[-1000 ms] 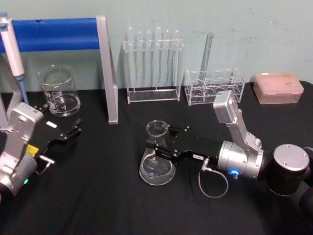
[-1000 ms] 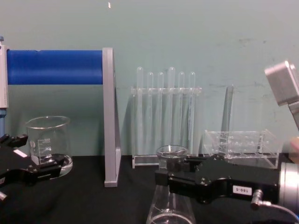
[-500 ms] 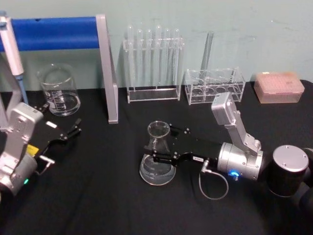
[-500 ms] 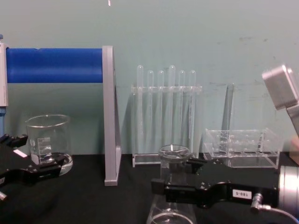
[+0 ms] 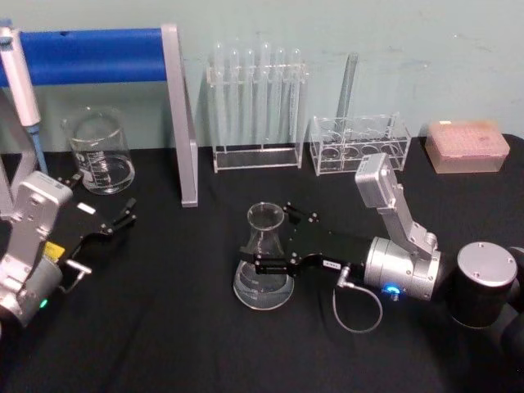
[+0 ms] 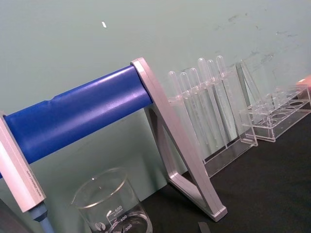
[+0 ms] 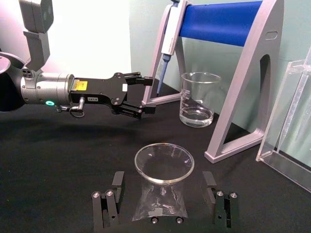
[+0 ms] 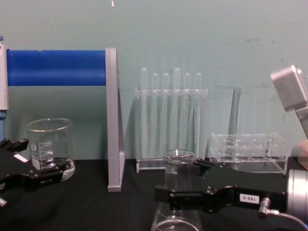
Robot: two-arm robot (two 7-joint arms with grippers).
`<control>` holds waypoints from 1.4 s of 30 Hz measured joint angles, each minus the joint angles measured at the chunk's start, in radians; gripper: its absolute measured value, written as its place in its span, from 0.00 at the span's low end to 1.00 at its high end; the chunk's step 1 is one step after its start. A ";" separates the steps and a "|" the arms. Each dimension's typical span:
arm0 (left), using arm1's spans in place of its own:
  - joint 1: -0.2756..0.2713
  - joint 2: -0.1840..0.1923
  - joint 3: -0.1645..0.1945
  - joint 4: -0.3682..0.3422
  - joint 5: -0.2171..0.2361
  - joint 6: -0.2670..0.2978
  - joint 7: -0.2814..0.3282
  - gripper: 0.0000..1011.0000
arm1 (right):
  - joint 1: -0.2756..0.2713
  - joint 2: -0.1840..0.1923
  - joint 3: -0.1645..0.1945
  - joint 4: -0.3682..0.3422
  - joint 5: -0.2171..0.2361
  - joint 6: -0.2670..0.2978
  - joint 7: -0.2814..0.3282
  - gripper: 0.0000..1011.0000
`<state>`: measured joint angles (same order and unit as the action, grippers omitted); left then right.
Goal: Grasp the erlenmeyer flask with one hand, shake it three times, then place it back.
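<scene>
Black fingers (image 7: 115, 187) of the right gripper (image 5: 274, 240) sit spread either side of the erlenmeyer flask (image 5: 264, 258), not quite gripping it, flask standing on the black table (image 5: 164, 327) at center frame, while the left gripper (image 5: 121, 219) idles fully open at far left.

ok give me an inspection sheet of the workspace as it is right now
Surface: black table.
Job's things: erlenmeyer flask upright on the table.
Grippers: right gripper open, fingers apart on either side of the flask neck; left gripper open, parked at the table's left.
Clutter: beaker, test tube rack, low clear rack, pink tip box, pipette on a blue stand.
Cables: grey loop by the right wrist.
Surroundings: pale green wall.
</scene>
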<state>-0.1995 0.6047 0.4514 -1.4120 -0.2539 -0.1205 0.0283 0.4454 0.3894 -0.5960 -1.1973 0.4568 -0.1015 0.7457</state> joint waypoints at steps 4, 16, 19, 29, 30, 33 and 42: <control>0.000 0.000 0.000 0.000 0.000 0.000 0.000 0.99 | 0.000 0.000 0.000 0.000 0.000 0.000 0.000 0.99; 0.000 0.000 0.000 0.000 0.000 0.000 0.000 0.99 | 0.000 0.000 0.000 -0.001 0.001 -0.001 -0.001 0.99; 0.000 0.000 0.000 0.000 0.000 0.000 0.000 0.99 | 0.000 0.005 -0.002 -0.008 -0.003 0.008 -0.005 0.99; 0.000 0.000 0.000 0.000 0.000 0.000 0.000 0.99 | -0.022 0.037 0.002 -0.046 -0.003 0.026 -0.011 0.99; 0.000 0.000 0.000 0.000 0.000 0.000 0.000 0.99 | -0.026 0.042 0.004 -0.052 -0.002 0.026 -0.011 0.99; 0.000 0.000 0.000 0.000 0.000 0.000 0.000 0.99 | -0.048 0.065 0.013 -0.079 0.004 0.022 -0.011 0.99; 0.000 0.000 0.000 0.000 0.000 0.000 0.000 0.99 | -0.112 0.121 0.051 -0.150 0.020 0.024 -0.045 0.99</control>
<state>-0.1995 0.6047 0.4514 -1.4119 -0.2539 -0.1205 0.0283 0.3335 0.5105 -0.5454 -1.3471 0.4767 -0.0772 0.7005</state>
